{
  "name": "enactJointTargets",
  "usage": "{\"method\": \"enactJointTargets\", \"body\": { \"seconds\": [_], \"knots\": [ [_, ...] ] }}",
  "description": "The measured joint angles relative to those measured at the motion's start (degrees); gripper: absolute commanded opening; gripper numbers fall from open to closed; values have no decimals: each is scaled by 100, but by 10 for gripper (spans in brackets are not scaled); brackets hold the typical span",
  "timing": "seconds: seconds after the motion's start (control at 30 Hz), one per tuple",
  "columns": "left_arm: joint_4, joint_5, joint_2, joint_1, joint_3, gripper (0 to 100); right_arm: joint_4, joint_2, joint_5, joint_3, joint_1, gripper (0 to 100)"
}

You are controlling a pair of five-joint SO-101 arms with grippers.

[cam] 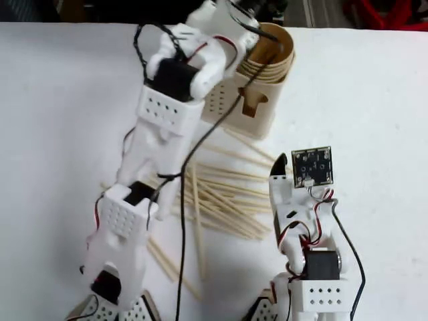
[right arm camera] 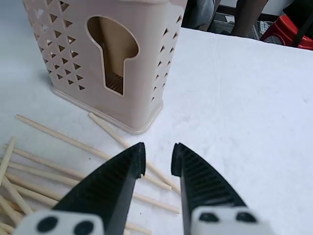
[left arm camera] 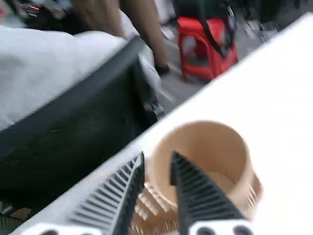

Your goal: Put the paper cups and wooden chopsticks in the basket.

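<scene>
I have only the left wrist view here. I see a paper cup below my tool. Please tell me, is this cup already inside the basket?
Observer: Yes. The paper cups stand stacked inside the basket.
Operator: And where are the wooden chopsticks?
Observer: The wooden chopsticks lie scattered on the table, outside the basket, between the two arms.
Operator: Does the right tool hold one of them?
Observer: No. The right tool is open and empty, above some chopsticks near the basket.
</scene>
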Motion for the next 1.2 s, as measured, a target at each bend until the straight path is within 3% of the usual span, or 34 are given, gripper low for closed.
{"method": "enactJointTargets", "body": {
  "seconds": [0.2, 0.43, 0.63, 1.0, 1.2],
  "knots": [
    [791, -519, 229, 325, -9, 27, 0, 0, 0, 0, 0, 104],
    [870, -563, 774, 290, -211, 27, 0, 0, 0, 0, 0, 104],
    [1538, -563, 765, 316, -1213, 27, 0, 0, 0, 0, 0, 104],
    [2681, -563, -1020, 105, -1459, 24, 0, 0, 0, 0, 0, 101],
    [2831, -299, -2321, -800, -1468, 27, 0, 0, 0, 0, 0, 101]
  ]
}}
